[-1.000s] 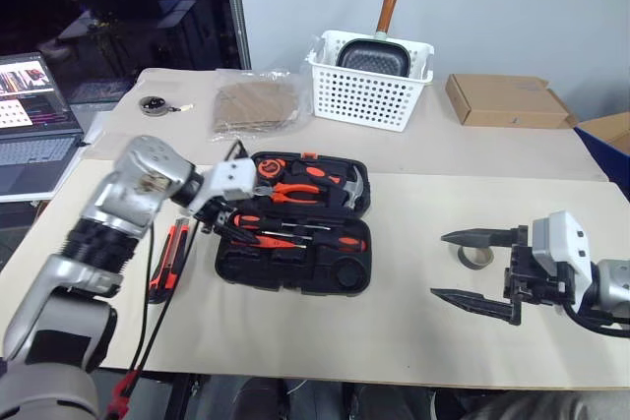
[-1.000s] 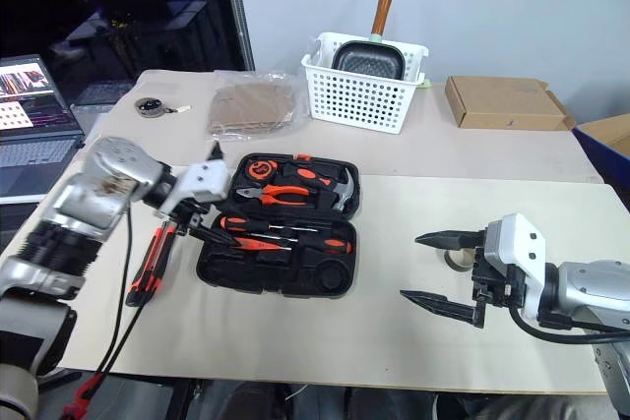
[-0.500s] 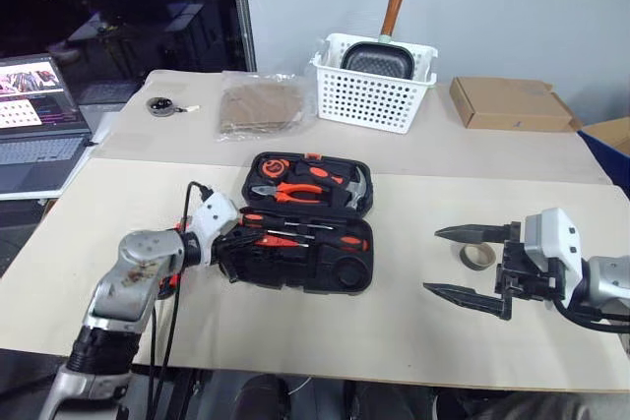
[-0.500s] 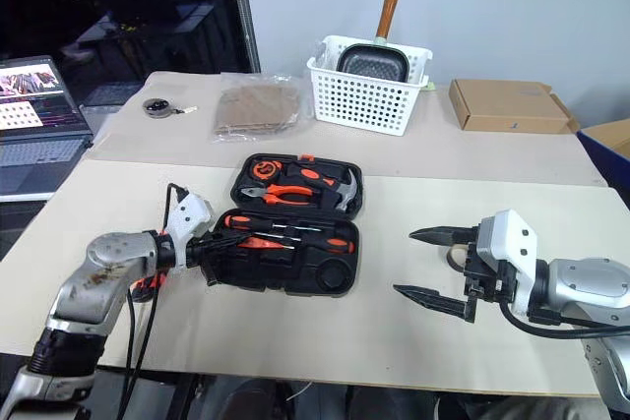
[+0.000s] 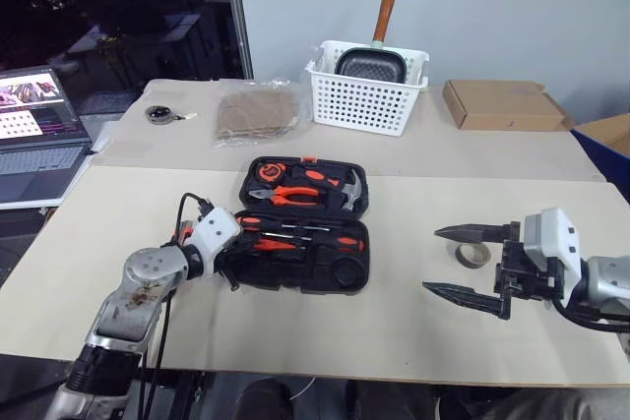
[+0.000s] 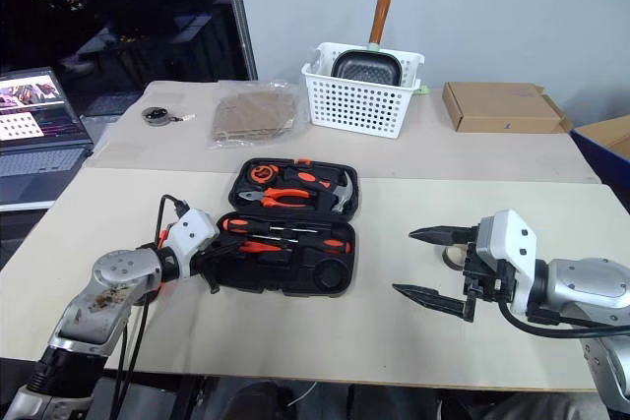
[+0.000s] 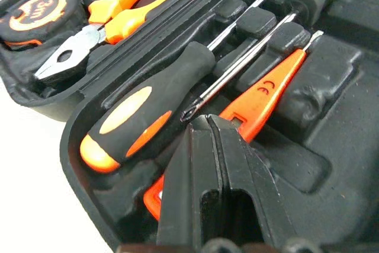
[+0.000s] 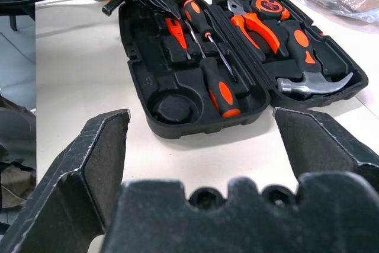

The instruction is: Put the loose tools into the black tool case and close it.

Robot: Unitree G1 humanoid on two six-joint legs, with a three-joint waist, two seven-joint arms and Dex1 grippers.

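left end effector (image 7: 207, 124) pinched closed, empty — pressing small orange tester screwdriver (image 7: 260, 96) into flat black plastic tool case (image 5: 295, 268); right end effector (image 5: 463, 263) spread wide, empty — beside small grey tape roll (image 5: 476, 255)

The tool case (image 5: 340, 277) is black; its screwdrivers (image 7: 148, 117) have black-and-orange handles. The pliers (image 5: 295, 191) are orange-handled. The perforated basket (image 5: 364, 95) is white, the cardboard box (image 5: 502, 105) brown.

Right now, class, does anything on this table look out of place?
Yes. The grey tape roll lies loose on the table beside the right tool, outside the open black tool case, whose round recess sits empty.
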